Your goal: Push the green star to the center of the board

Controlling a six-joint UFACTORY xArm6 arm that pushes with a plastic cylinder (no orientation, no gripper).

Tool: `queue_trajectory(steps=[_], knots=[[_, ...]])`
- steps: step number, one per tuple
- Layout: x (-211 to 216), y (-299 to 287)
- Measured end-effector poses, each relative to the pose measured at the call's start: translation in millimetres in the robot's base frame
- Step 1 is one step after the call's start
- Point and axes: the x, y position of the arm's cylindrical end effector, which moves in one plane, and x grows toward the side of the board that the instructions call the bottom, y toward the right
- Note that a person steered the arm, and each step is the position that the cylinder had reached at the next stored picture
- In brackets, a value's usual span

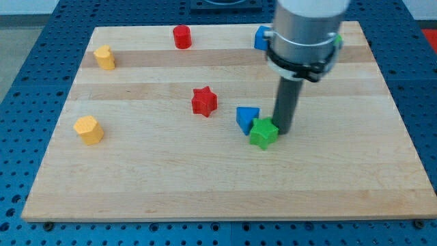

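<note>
The green star (263, 132) lies on the wooden board (205, 184), a little right of the board's middle. It touches a blue triangle (247, 118) at its upper left. My tip (283, 129) stands right against the star's right side, with the dark rod rising to the silver arm body above.
A red star (203, 101) sits left of the blue triangle. A red cylinder (181, 36) is at the view's top. Yellow blocks lie at the upper left (104, 57) and at the left (89, 129). A blue block (261, 37) and a green block (337, 41) show partly behind the arm.
</note>
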Motion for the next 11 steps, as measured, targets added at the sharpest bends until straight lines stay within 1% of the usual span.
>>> queue_trajectory(steps=[1, 2, 3, 4, 5, 6, 7, 8, 9, 10, 11], knots=[[-20, -32], [-23, -39], [-31, -34], [-25, 44], [-37, 51], [41, 25], [54, 22], [53, 17], [13, -24], [-6, -33], [-36, -39]])
